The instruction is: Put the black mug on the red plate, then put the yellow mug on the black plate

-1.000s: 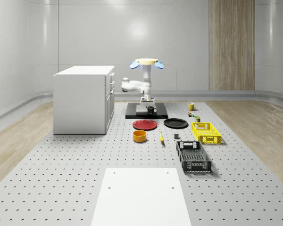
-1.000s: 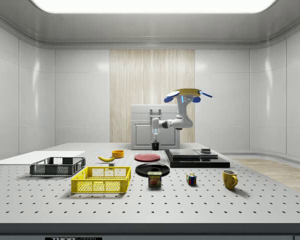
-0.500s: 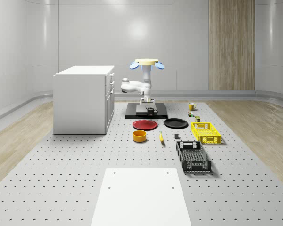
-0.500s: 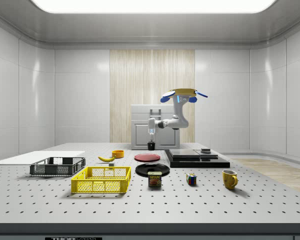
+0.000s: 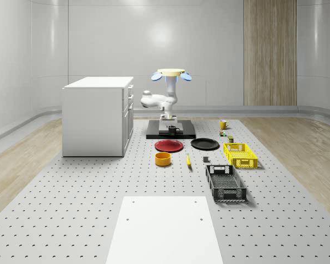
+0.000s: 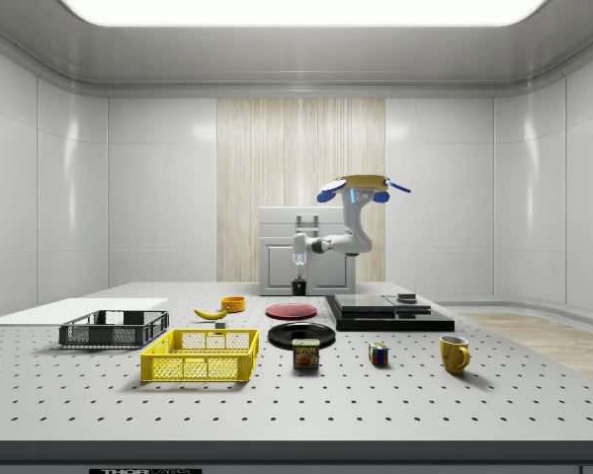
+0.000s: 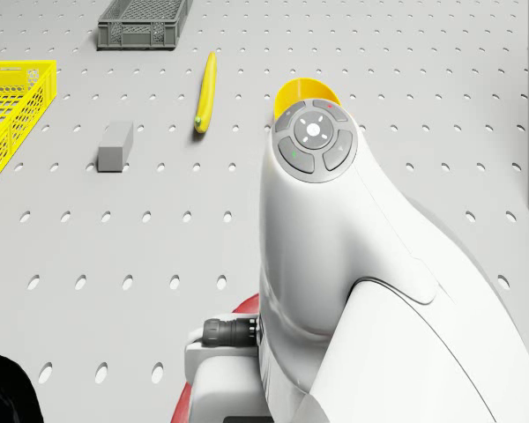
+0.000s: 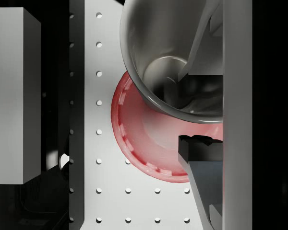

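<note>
My gripper (image 8: 187, 112) is shut on the rim of the black mug (image 8: 177, 62), one finger inside it and one outside. The mug (image 5: 172, 130) hangs upright past the near edge of the black platform (image 5: 184, 135), partly over the far rim of the red plate (image 8: 144, 143). The red plate (image 5: 169, 146) lies on the table beside the black plate (image 5: 204, 144). The yellow mug (image 6: 454, 354) stands alone toward the whole-scene view's right. The drone (image 5: 172, 74) hovers above the platform, its arm (image 6: 326, 245) reaching down to the mug (image 6: 298, 287).
A white cabinet (image 5: 97, 115) stands at the whole-scene view's left of the platform. A yellow bowl (image 5: 163, 159), banana (image 5: 188, 160), grey block (image 7: 115, 145), yellow crate (image 5: 240, 154) and black crate (image 5: 225, 182) lie nearer. A can (image 6: 305, 354) and cube (image 6: 378, 354) sit near the yellow mug.
The drone and arm have carried the black mug off the platform toward the red plate, to the side view's left. The last half second brought only a small shift.
</note>
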`<state>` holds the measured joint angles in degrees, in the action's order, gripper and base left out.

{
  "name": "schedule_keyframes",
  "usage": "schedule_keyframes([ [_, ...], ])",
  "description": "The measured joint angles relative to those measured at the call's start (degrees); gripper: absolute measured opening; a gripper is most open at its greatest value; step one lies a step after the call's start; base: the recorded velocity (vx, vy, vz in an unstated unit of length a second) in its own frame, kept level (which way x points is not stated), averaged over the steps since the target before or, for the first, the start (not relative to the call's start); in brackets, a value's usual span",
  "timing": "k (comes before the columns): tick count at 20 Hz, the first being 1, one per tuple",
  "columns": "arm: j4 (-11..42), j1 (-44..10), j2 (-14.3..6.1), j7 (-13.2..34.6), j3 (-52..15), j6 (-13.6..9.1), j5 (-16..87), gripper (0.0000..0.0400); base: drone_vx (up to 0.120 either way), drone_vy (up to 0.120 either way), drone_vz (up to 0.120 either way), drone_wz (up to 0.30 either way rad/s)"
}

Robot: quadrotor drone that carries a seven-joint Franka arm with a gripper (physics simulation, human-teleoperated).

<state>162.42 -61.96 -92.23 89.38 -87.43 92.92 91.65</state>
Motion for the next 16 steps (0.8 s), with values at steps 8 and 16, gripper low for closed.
schedule_keyframes([
  [8,-1.08,1.91,-0.27,-2.85,5.71,2.11,5.27,0.0110,0.000,0.000,0.000,0.000],
  [16,-2.54,1.26,-0.12,-3.28,11.89,4.24,11.03,0.0110,0.000,0.000,0.000,0.000],
])
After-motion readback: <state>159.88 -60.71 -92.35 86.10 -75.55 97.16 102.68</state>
